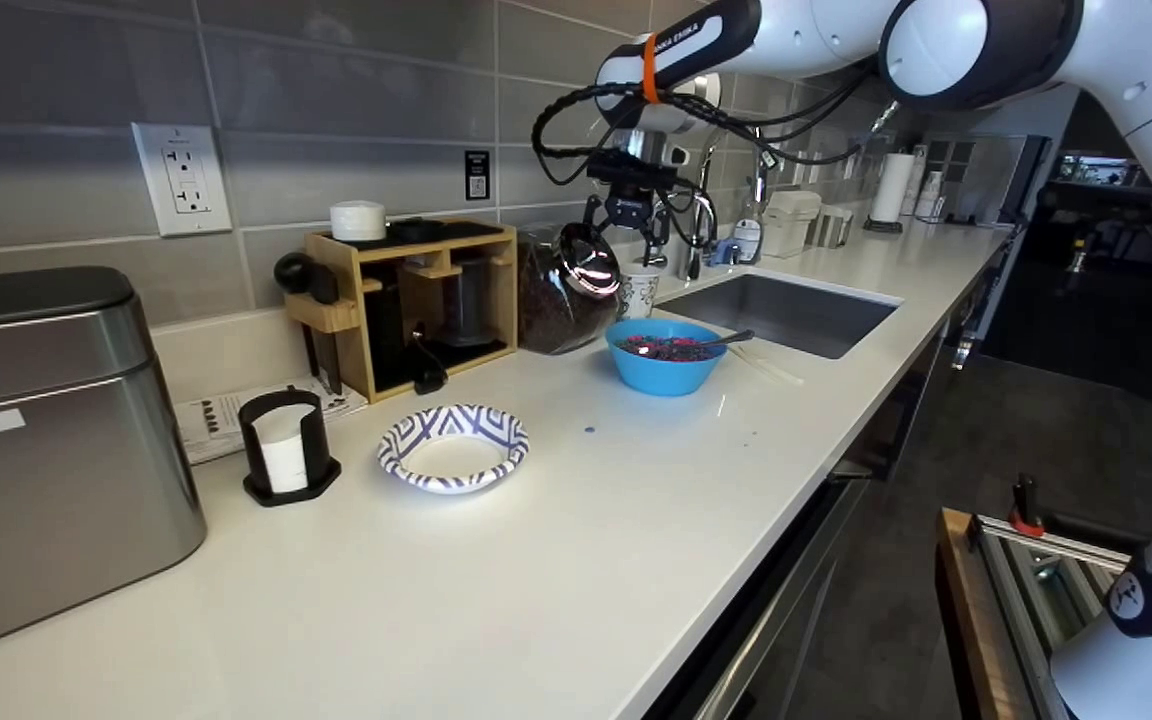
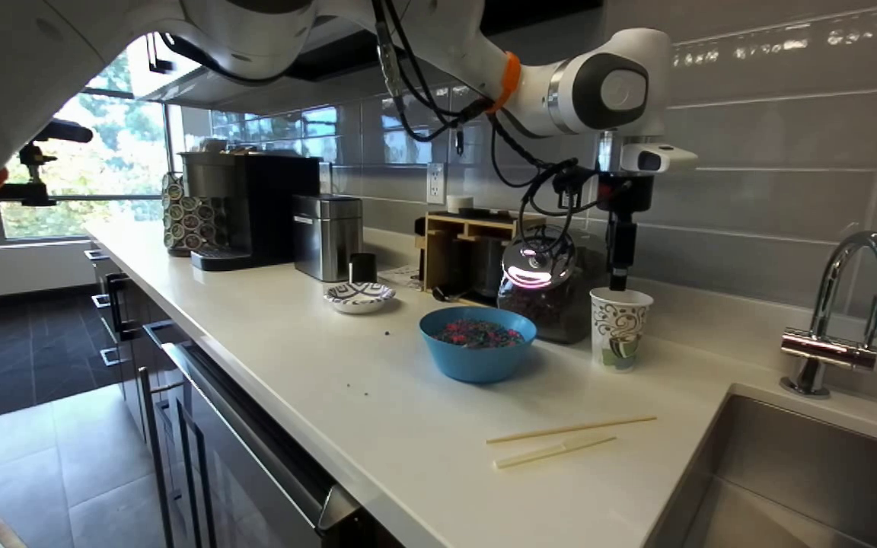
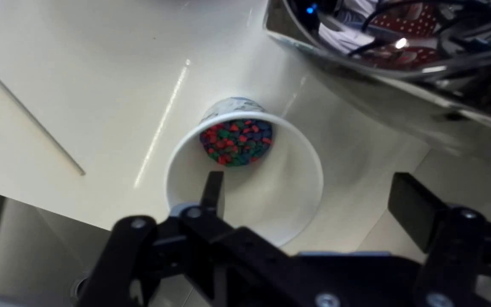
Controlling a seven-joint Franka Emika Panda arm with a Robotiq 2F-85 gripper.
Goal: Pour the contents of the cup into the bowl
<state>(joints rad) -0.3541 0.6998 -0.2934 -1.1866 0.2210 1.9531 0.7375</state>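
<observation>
The cup is a white paper cup with a swirl pattern. It stands upright on the counter in both exterior views (image 1: 639,292) (image 2: 615,335). In the wrist view, the cup (image 3: 279,183) holds small red, green and blue pieces at its bottom. The bright blue bowl (image 1: 668,375) holds similar pieces in both exterior views (image 2: 476,364); it is out of the wrist view. My gripper (image 1: 624,232) is open and empty just above the cup. In the wrist view, one finger of the gripper (image 3: 309,192) overlaps the cup's mouth; the other is beyond its rim.
A glass jar with a shiny lid (image 2: 537,266) stands close beside the cup and bowl. A sink (image 2: 789,449) and faucet (image 2: 827,346) lie on the cup's other side. Two thin sticks (image 2: 572,430) lie on the counter. A patterned dish (image 1: 511,430) and wooden organizer (image 1: 511,290) stand farther along.
</observation>
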